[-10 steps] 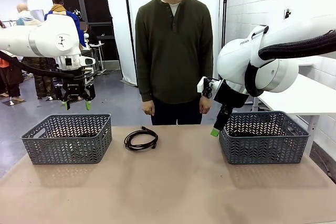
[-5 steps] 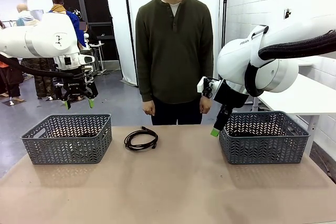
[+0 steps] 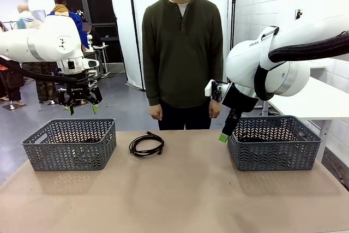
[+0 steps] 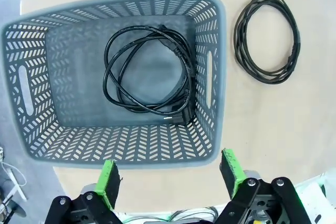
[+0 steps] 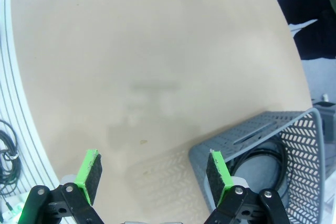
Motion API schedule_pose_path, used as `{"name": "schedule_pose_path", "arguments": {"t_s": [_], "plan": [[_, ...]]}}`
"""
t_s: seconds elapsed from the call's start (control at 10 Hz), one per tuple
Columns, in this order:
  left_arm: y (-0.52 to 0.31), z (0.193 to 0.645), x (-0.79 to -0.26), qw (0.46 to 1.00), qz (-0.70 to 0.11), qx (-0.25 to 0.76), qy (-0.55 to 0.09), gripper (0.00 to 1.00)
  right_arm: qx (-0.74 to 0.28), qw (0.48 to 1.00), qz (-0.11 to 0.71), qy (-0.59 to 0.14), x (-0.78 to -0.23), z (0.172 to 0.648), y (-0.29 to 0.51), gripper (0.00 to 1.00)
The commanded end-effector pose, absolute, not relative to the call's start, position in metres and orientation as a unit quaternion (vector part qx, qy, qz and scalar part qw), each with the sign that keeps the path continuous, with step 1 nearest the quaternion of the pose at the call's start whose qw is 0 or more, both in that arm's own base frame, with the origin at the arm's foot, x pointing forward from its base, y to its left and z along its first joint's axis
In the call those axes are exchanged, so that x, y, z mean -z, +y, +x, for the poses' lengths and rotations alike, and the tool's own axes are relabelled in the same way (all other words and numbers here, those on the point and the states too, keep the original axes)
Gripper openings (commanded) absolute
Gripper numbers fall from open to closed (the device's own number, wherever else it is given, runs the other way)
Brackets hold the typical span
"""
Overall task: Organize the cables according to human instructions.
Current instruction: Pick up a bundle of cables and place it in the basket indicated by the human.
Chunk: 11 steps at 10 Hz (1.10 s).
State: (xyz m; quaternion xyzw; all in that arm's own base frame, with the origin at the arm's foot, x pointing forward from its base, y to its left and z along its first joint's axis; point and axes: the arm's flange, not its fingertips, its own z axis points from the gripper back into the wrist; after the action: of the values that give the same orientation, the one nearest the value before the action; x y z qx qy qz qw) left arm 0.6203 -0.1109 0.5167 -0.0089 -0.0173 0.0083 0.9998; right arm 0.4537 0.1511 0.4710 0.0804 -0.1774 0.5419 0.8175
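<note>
Claws wide apart and empty: the left gripper (image 3: pixel 82 108) hovers over the left grey lattice plastic basket (image 3: pixel 68 143), with one black power cord (image 4: pixel 147 77) coiled inside. The right gripper (image 5: pixel 153 176) hangs beside the matching right basket (image 3: pixel 272 145), which seems to hold cable too. One thin black coiled cable (image 3: pixel 146 145) lies on the tan table (image 3: pixel 180 200) between them, before the person in the olive shirt (image 3: pixel 182 47). Best, probably, to await a sign, then pinch across the bunched strands so the loop holds.
</note>
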Motion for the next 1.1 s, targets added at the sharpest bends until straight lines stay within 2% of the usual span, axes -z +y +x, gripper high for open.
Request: {"name": "schedule_pose_path", "arguments": {"t_s": [0.0,0.2,0.5,0.8,1.0], "plan": [[-0.111,0.603,-0.515,1.000,-0.017,0.008,-0.012,1.00,-0.540,0.818,0.080,-0.179,-0.470,0.454,0.151,1.00],[-0.111,0.565,-0.516,0.998,-0.037,0.050,-0.010,1.00,-0.540,0.818,0.080,-0.179,-0.470,0.454,0.151,1.00],[-0.123,0.509,-0.515,0.989,-0.047,0.137,-0.042,1.00,-0.540,0.818,0.080,-0.179,-0.470,0.454,0.151,1.00],[-0.139,0.475,-0.506,0.966,-0.049,0.242,-0.083,1.00,-0.540,0.818,0.080,-0.179,-0.470,0.454,0.151,1.00],[-0.151,0.450,-0.492,0.952,-0.069,0.276,-0.113,1.00,-0.540,0.818,0.080,-0.179,-0.470,0.454,0.151,1.00]]}}
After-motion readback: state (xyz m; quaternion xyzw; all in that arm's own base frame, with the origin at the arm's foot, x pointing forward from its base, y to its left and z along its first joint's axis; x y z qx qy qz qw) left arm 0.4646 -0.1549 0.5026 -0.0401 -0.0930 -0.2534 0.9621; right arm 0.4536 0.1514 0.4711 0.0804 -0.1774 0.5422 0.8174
